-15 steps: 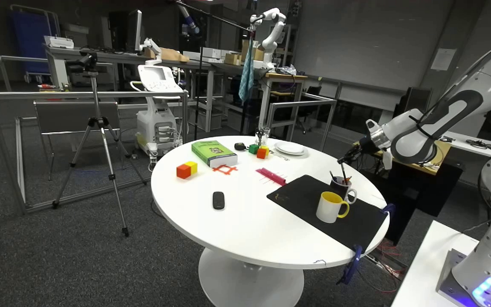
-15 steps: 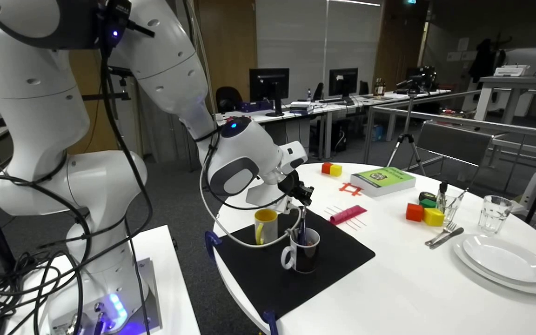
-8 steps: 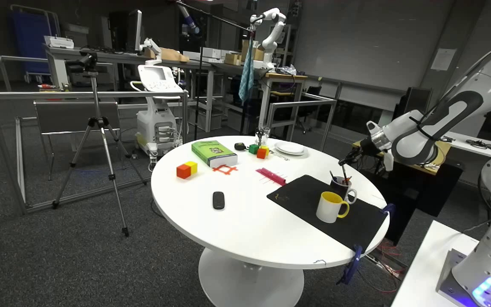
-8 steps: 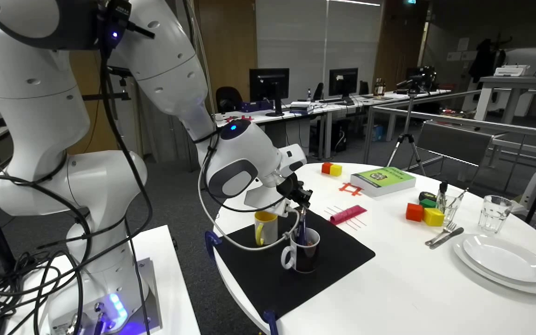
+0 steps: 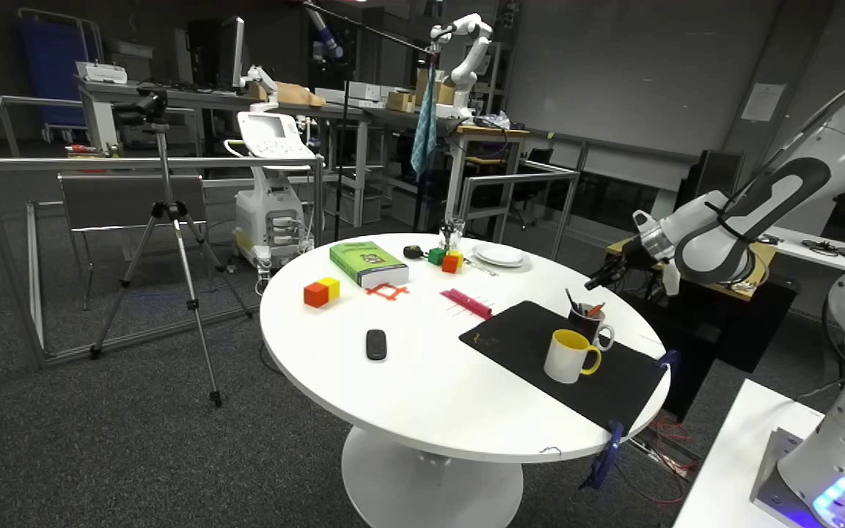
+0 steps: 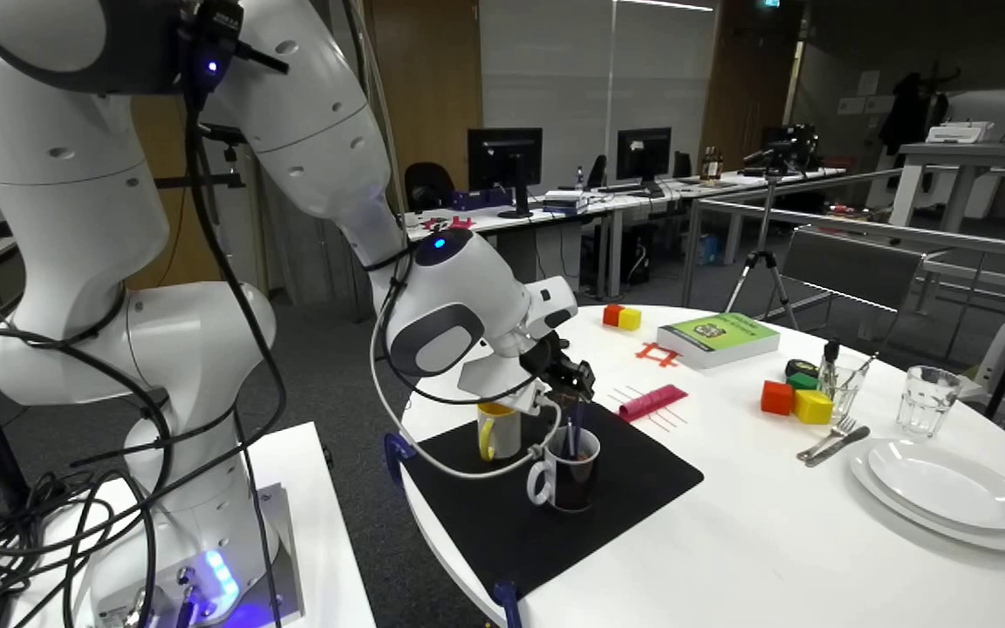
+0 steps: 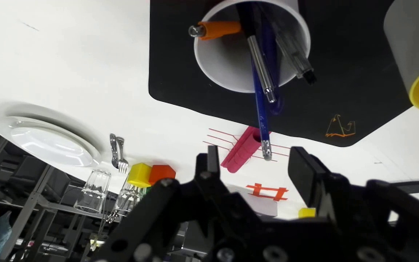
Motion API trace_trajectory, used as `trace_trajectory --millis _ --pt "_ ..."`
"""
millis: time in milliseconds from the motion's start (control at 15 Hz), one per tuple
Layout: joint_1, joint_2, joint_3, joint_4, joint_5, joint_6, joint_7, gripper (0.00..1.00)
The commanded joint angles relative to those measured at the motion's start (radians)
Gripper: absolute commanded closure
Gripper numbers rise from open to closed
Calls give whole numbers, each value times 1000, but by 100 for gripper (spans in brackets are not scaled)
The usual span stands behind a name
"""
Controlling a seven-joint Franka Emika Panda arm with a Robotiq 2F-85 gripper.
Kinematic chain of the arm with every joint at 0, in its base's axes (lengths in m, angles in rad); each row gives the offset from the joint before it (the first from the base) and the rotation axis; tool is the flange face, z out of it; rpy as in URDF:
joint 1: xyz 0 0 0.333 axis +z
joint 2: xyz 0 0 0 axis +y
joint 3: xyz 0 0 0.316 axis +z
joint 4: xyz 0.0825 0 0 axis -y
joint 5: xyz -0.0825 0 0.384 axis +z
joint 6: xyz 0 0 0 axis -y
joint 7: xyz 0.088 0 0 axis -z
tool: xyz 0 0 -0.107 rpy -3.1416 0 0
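1. End effector: the gripper (image 7: 255, 154) has its jaws parted widely in the wrist view. Nothing is clasped between them.
2. Nearest item: a blue pencil-like stick (image 7: 261, 112) leans in the dark mug (image 6: 574, 490). Its silvery end shows in the gap between the jaws in the wrist view; whether it reaches jaw depth cannot be established there. In both exterior views the gripper is above the mug.
3. Other contents of the mug: a silver-and-black pen (image 7: 259, 61), an orange pen (image 7: 220, 29) and a clear pen (image 7: 291, 51), all tilted against the rim side.
4. Surroundings: in an exterior view the mug stands upright on a black mat (image 5: 518, 337), on the right of the round table (image 5: 430, 381). A white mug with yellow interior (image 5: 562, 363) stands just beside it, on the near left. A pink tube (image 7: 242, 151) lies near the mat's edge.
5. Step in hand, as judged: work over the mug's contents, with no grip in force. Approach or release cannot be told apart here.
6. Next move, as judged: it calls for keeping both jaws clear of the leaning stick, moving along its slant, and not tipping the mug.
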Motion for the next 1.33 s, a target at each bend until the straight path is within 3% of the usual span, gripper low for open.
trace_trajectory --millis 0,133,533,933,1267 --pt "18 11 -20 9 3 -8 -13 12" --pt "2 21 1 12 2 -13 0 1" --pt "-94 65 127 12 0 -72 49 0" --pt "-317 107 385 20 -15 -210 77 0" --pt "-573 100 661 28 -62 -276 86 0"
